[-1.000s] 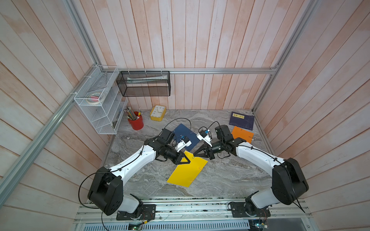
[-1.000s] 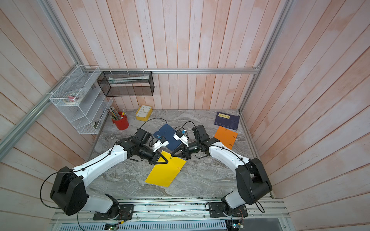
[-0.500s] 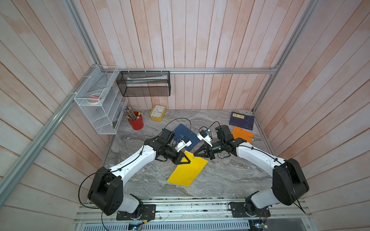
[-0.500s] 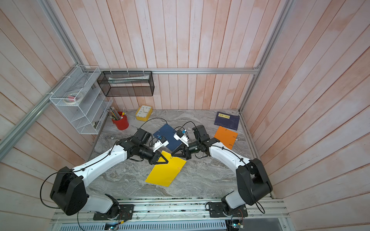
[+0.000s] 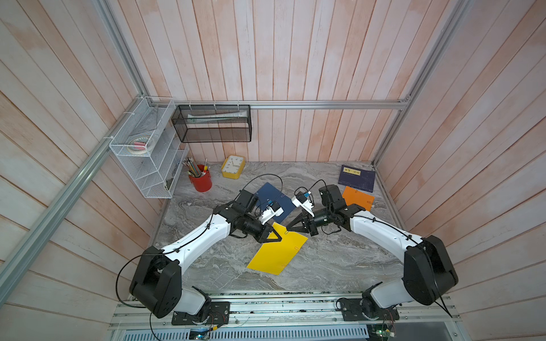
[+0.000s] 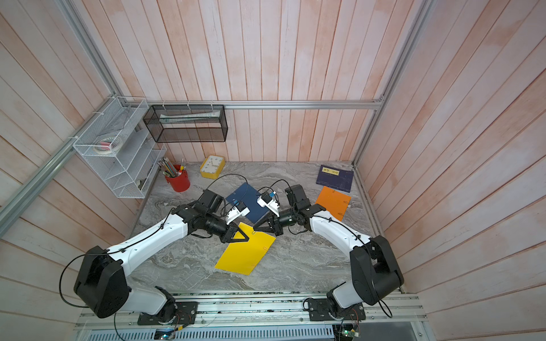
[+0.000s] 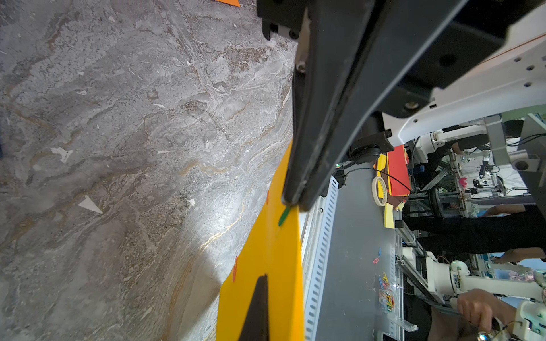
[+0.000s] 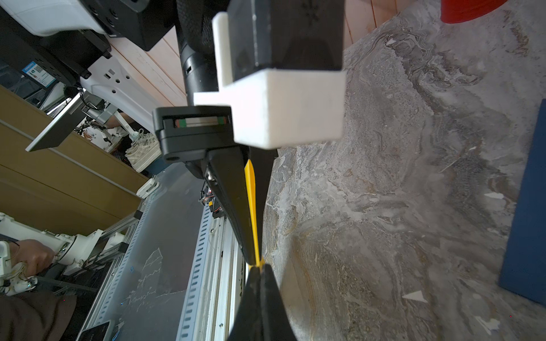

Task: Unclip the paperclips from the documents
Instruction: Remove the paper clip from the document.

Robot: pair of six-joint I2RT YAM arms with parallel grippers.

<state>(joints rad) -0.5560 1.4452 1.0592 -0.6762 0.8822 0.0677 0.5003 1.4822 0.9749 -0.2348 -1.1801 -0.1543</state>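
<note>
Both pincers are closed: the left pincer (image 5: pixel 277 238) clamps the yellow document (image 5: pixel 276 255) by its raised corner above the table (image 5: pixel 339 257), the right pincer (image 5: pixel 287 229) nips the green paperclip (image 7: pixel 284 215) on that edge, which should slide straight outward while the left resists.

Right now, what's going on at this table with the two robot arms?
The left gripper is shut on a raised corner of the yellow sheet, while the right gripper pinches the green paperclip on its edge. That sheet also carries red paperclips. The blue sheet and orange sheet lie flat nearby.
</note>
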